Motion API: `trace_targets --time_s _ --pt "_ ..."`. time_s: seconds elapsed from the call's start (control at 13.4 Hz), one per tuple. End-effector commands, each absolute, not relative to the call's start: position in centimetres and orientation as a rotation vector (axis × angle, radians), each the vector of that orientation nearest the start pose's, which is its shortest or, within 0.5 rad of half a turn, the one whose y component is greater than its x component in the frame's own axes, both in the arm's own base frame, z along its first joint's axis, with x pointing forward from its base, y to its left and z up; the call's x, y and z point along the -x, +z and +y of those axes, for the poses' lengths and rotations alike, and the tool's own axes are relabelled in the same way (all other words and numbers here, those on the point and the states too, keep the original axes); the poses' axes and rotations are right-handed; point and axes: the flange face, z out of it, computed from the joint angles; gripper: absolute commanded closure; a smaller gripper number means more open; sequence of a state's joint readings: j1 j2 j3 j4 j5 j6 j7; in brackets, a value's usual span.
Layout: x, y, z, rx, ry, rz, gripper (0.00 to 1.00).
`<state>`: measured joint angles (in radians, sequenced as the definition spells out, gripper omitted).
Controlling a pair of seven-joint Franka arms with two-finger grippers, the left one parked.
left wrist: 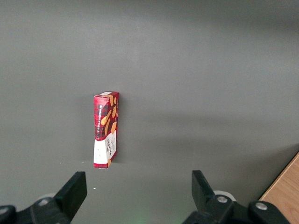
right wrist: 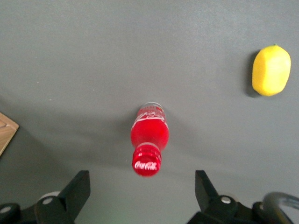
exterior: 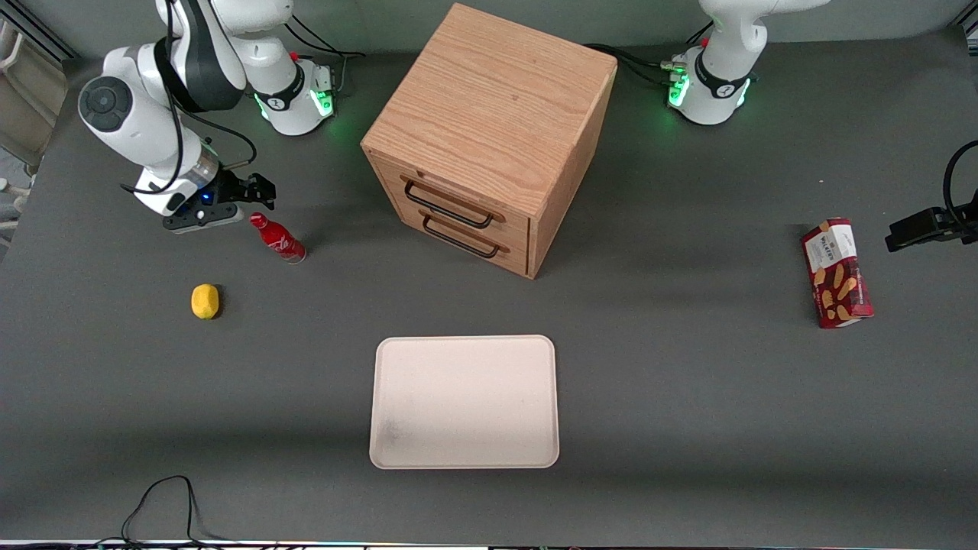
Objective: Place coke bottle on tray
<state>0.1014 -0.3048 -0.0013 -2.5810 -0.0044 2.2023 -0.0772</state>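
Two fingers [right wrist: 74, 193] of the gripper [right wrist: 142, 191] spread wide above the upright coke bottle [right wrist: 149, 137], clear of it.

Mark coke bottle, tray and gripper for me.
coke bottle [right wrist: 149, 132]: right wrist view, red body under the cap.
tray [exterior: 464, 345]: front view, rim nearest the drawer cabinet.
gripper [exterior: 261, 192]: front view, between its open fingers, just above the bottle.

A wooden cabinet [exterior: 489, 137] with 2 drawers, a lemon [exterior: 205, 300], a red snack box [exterior: 837, 273].
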Motion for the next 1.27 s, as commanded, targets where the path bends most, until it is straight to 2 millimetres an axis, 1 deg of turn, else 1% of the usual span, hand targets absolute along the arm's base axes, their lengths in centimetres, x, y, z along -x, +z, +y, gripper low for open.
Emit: trace_targets --time_s 0.0,0.15,0.3,0.45,0.52,0.67,0.75,0.97,1.05,1.12,1.2 --pt "-41.3 33.9 4.3 3.133 0.106 -0.332 0.01" --pt "-41.8 32.8 4.3 3.133 0.094 -0.333 0.01" --pt "-41.8 32.0 4.4 3.133 0.094 -0.333 0.01" --pt "-41.7 31.9 4.3 3.133 0.099 -0.333 0.02" --pt "-41.4 31.5 4.2 3.133 0.113 -0.331 0.03" --pt "-41.0 31.6 4.3 3.132 0.114 -0.333 0.06" --pt "-40.8 31.4 4.2 3.132 0.118 -0.333 0.12" --pt "-40.8 31.6 4.2 3.132 0.116 -0.333 0.36" --pt "-40.8 31.6 4.2 3.132 0.118 -0.336 0.49" --pt "-40.7 31.6 4.2 3.132 0.121 -0.333 0.7" --pt "-40.7 31.6 4.2 3.132 0.121 -0.333 0.97"
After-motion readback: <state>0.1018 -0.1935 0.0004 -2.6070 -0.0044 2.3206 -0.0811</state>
